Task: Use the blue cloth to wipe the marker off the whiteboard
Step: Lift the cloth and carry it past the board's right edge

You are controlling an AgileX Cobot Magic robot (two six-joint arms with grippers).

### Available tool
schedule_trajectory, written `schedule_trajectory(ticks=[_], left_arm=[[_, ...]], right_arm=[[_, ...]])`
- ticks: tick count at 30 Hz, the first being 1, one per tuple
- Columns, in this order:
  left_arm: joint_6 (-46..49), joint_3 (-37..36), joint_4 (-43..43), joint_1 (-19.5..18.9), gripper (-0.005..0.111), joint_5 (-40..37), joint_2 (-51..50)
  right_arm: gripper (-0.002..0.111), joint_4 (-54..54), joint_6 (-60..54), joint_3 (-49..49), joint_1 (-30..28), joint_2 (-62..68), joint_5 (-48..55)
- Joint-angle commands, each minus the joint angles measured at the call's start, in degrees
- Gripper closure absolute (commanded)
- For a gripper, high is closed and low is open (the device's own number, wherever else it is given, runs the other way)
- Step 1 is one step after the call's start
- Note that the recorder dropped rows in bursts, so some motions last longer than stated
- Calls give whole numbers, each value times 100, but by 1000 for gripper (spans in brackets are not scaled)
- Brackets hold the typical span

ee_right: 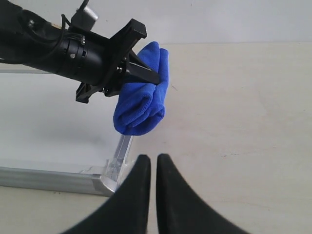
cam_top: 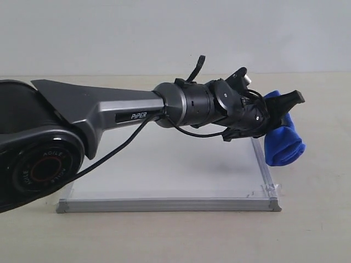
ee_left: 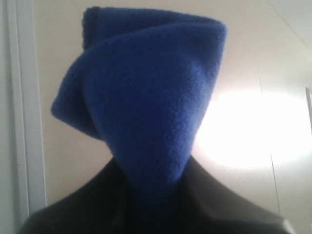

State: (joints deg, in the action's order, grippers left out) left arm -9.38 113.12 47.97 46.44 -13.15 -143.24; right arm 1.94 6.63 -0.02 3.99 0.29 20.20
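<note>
My left gripper (cam_top: 282,114) is shut on the blue cloth (cam_top: 283,141), a thick royal-blue bundle that hangs from its fingers just above the right edge of the whiteboard (cam_top: 164,181). The left wrist view is filled by the cloth (ee_left: 146,97), pinched between the dark jaws of that gripper (ee_left: 153,168). Seen from the right wrist, the cloth (ee_right: 141,105) hangs over the board's frame near a corner cap (ee_right: 105,184). My right gripper (ee_right: 152,163) is held still well away from that corner, shut on nothing. No red marker line shows in any view; the arm hides much of the board.
The left arm (cam_top: 109,109) stretches across the board from the left. Beige tabletop (ee_right: 234,122) lies beyond the board's right edge. Clear tape (cam_top: 269,190) sits at the board's front right corner.
</note>
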Motion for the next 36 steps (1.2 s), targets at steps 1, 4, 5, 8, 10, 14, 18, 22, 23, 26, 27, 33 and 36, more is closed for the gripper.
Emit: schedule_trajectory(ticks=[1,4,5,8,10,14,18,22,23,26,27,33,36], left_arm=[[17,23,152,10,102,281,-69],[17,23,262,10,102,286,-173],[17,23,262,10,102,286,-218],[17,23,430,10,102,286,-315],[33,23,432,10,102,328,-341],[81,98,432,10,102,307,-341],[81,199,432,10,102,307,-354],[81,216,432,10,102,308,-354],[81,216,432,10,102,308,-365],[81,216,432,10,102,308,-392],[81,216,421,10,102,308,-402],[202,216,410,10,79,330,-402],[202,216,410,10,51,378,-402]], right_arm=[[107,9,-17,2,-28,-29,-69],[107,9,-17,2,-28,-29,-69],[107,9,-17,2,-28,-29,-69],[107,9,-17,2,-28,-29,-69],[107,9,-17,2,-28,-29,-69],[107,9,-17,2,-28,-29,-69],[107,9,-17,2,-28,-29,-69],[107,9,-17,2,-28,-29,-57],[107,9,-17,2,-28,-29,-44],[107,9,-17,2,-28,-29,-44],[107,9,-17,2,-28,-29,-44],[107,9,-17,2,-28,-29,-44],[107,9,-17,2,-28,-29,-44]])
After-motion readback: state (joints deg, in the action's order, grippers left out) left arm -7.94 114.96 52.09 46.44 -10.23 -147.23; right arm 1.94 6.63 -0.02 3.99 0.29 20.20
